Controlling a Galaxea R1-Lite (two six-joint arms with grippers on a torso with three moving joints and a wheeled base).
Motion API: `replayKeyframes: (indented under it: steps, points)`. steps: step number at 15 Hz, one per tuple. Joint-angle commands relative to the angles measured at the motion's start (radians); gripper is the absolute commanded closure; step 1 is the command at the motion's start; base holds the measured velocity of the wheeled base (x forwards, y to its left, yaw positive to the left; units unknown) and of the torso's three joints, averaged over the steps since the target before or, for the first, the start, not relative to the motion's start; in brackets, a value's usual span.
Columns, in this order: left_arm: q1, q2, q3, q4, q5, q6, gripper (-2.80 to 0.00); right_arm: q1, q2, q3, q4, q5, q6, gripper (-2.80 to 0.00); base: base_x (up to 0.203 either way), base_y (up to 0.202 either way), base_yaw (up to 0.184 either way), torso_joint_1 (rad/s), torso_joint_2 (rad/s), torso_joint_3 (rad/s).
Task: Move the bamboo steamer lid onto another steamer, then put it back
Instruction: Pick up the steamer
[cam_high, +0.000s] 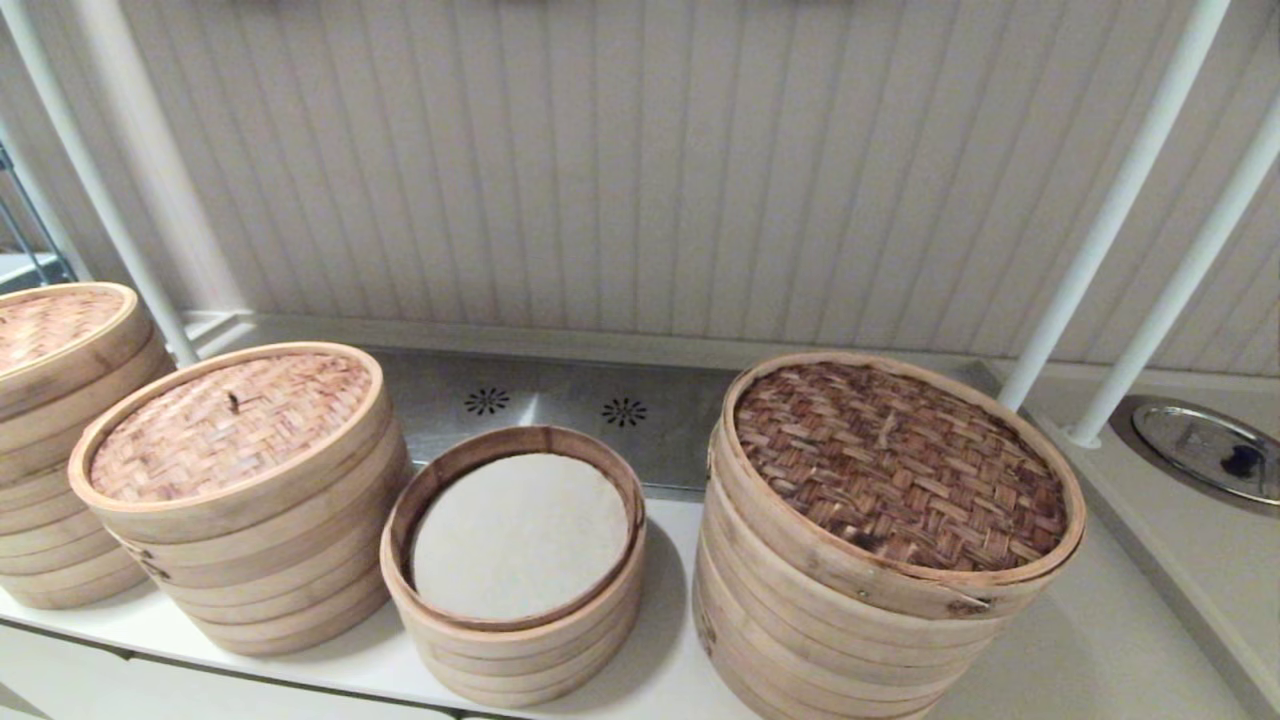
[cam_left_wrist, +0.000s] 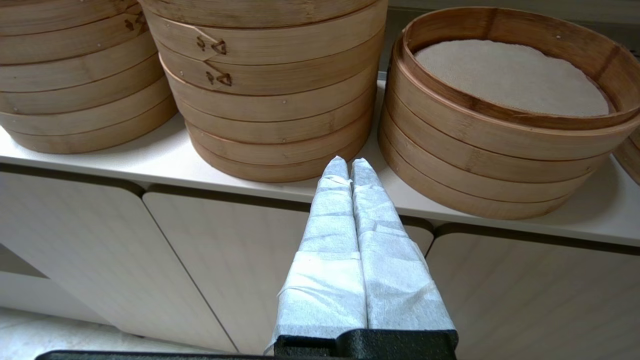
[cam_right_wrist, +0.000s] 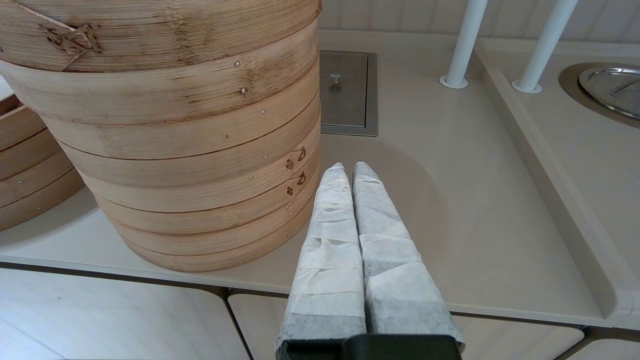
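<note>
The bamboo steamer lid, pinkish-tan weave with a small centre loop, sits on the tall pale stack at the left. Beside it, in the middle, stands the other steamer, short and lidless, with a white cloth liner. Neither arm shows in the head view. My left gripper hangs shut and empty below the counter edge, in front of the gap between these two stacks. My right gripper is also shut and empty, low by the counter edge beside the widest stack.
A wide stack with a dark brown woven lid stands at the right. A further lidded stack is at the far left. White poles rise behind, a metal lid sits in the counter at right, and cabinet doors are below.
</note>
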Motion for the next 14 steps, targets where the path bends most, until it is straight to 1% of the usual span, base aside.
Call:
replayKeyframes:
  steps: [1, 3, 4, 7, 10, 11, 12, 14]
  points:
    - [0.000, 0.002, 0.000, 0.002, 0.000, 0.002, 0.00, 0.000, 0.002, 0.000, 0.000, 0.000, 0.000, 0.00, 0.000, 0.000, 0.000, 0.000, 0.00, 0.000]
    - [0.000, 0.002, -0.004, -0.004, 0.000, 0.000, 0.00, 0.000, 0.002, 0.000, 0.000, 0.000, 0.000, 0.00, 0.000, 0.000, 0.000, 0.000, 0.00, 0.000]
    - [0.000, 0.002, -0.015, -0.006, 0.000, -0.010, 0.00, 0.000, 0.002, 0.000, 0.000, 0.000, 0.000, 0.00, 0.000, 0.000, 0.000, 0.000, 0.00, 0.000]
    - [0.001, 0.056, -0.179, 0.036, -0.008, -0.040, 0.00, 0.000, 0.002, 0.000, 0.000, 0.000, 0.000, 0.00, 0.000, 0.000, 0.000, 0.000, 0.00, 0.000]
    - [0.001, 0.281, -0.417, 0.071, -0.008, -0.049, 0.00, 0.000, 0.002, 0.000, 0.000, 0.000, 0.000, 0.00, 0.000, 0.000, 0.000, 0.000, 0.00, 0.000]
    - [0.001, 0.368, -0.517, 0.090, -0.006, -0.050, 0.00, 0.000, 0.002, 0.000, 0.000, 0.000, 0.000, 0.00, 0.000, 0.000, 0.000, 0.000, 0.00, 0.000]
    - [0.001, 0.459, -0.628, 0.117, -0.002, -0.053, 0.00, 0.000, 0.002, 0.000, 0.000, 0.000, 0.000, 0.00, 0.000, 0.000, 0.000, 0.000, 0.00, 0.000]
    - [0.002, 0.631, -0.787, 0.182, 0.012, -0.066, 0.00, 0.000, 0.002, 0.000, 0.000, 0.000, 0.000, 0.00, 0.000, 0.000, 0.000, 0.000, 0.00, 0.000]
